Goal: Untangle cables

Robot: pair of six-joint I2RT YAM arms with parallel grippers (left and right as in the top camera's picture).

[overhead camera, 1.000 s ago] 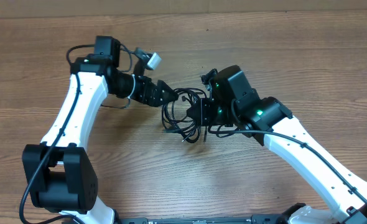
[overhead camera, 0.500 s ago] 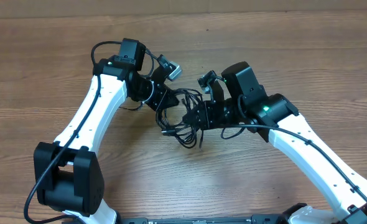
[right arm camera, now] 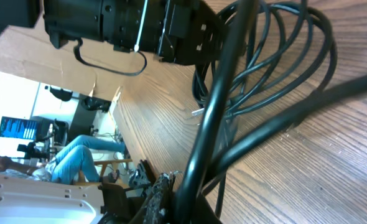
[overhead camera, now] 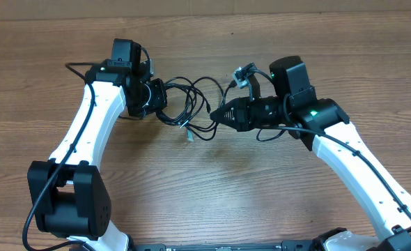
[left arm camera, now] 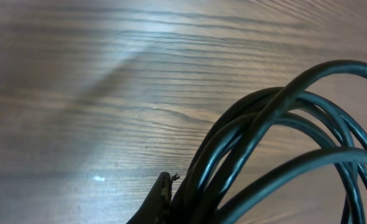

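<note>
Overhead, I see the cables (overhead camera: 186, 106) strung left to right between my grippers. The left gripper (overhead camera: 161, 98) is clamped on one side of the tangle and the right gripper (overhead camera: 216, 116) is pinched on the other. The right one is nearer, but I judge the pull runs along that line.

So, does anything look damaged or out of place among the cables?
Nothing looks damaged. The cables are one tangled bundle of loops stretched between the left gripper and right gripper, jaws shut on it; a silver-tipped plug sticks out below.
</note>
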